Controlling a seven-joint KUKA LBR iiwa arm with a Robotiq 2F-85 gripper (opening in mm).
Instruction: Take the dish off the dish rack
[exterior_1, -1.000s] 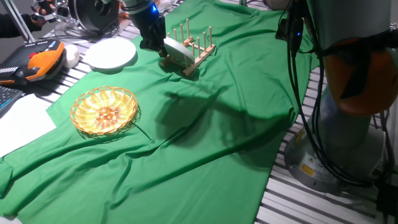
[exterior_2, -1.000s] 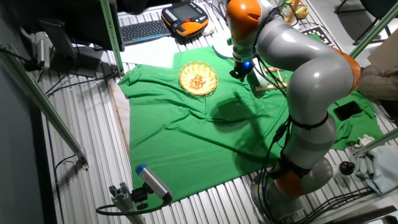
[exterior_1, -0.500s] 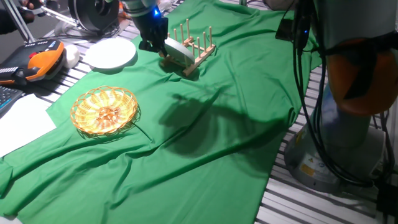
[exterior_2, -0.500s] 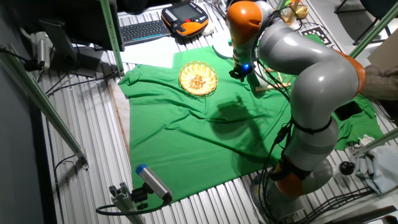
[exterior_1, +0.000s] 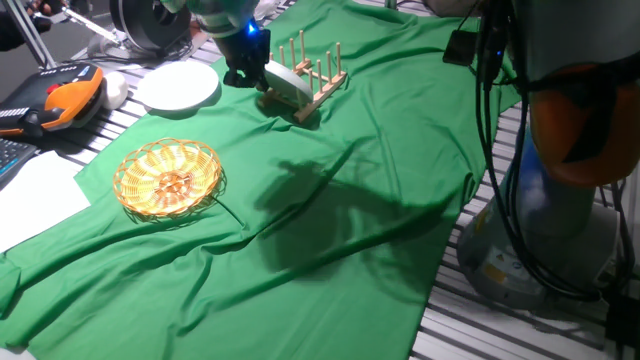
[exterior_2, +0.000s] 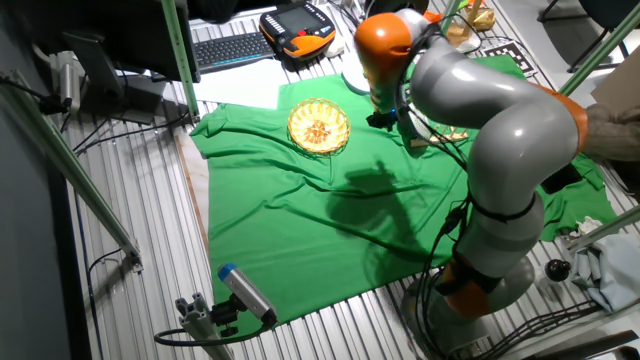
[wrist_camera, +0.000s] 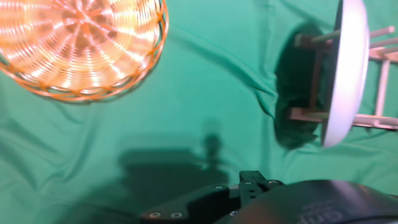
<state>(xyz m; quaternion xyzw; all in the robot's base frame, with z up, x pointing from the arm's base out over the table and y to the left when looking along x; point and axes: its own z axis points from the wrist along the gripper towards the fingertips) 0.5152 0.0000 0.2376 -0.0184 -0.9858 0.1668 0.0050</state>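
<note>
Dish (exterior_1: 287, 86) is standing on edge in the dish rack (exterior_1: 318, 76). Gripper (exterior_1: 243, 72) is hanging beside the dish; jaw state cannot be told. Basket (exterior_1: 167, 178) is lying well apart.

The gripper (exterior_1: 246, 72) has been turned slightly beside the dish rack (exterior_1: 312, 82). The arm's shadow on the worktop (exterior_1: 330, 230) has been displaced as well.

The arm (exterior_2: 500, 120) has rounded grey links with orange joint rings, black cables along its side, and a small blue light near the wrist.
</note>
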